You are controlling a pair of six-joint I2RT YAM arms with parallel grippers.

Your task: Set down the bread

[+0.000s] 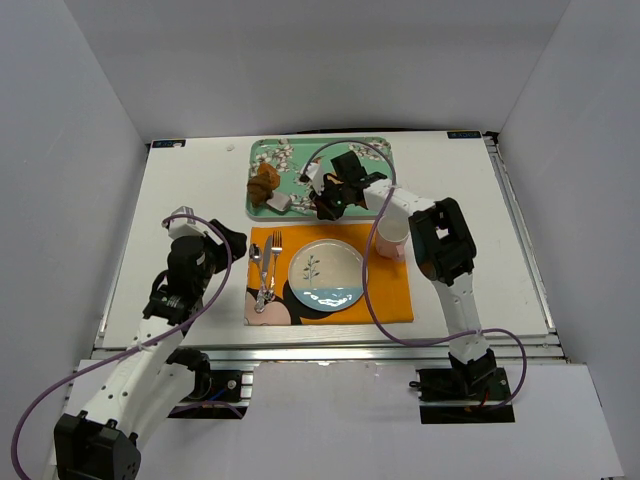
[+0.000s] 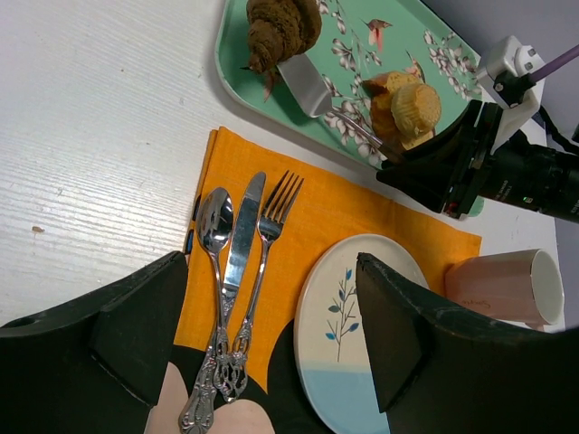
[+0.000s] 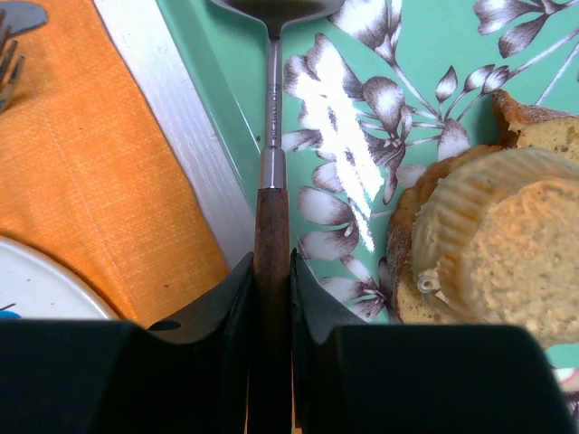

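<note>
The bread (image 1: 263, 186) is a dark brown ridged croissant at the left end of the green floral tray (image 1: 300, 150); it also shows in the left wrist view (image 2: 280, 27). My right gripper (image 3: 271, 262) is shut on the wooden handle of a metal spatula (image 3: 271, 226). The spatula's blade (image 2: 306, 83) lies flat on the tray, its tip against the croissant's near side. My left gripper (image 2: 270, 271) is open and empty, hovering left of the cutlery (image 2: 231, 262). The white and blue plate (image 1: 325, 273) sits bare on the orange placemat (image 1: 385, 290).
A pale golden bun (image 3: 507, 244) with other pale pastry sits on the tray just right of the spatula handle. A pink cup (image 1: 391, 238) lies at the placemat's right edge. Spoon, knife and fork lie left of the plate.
</note>
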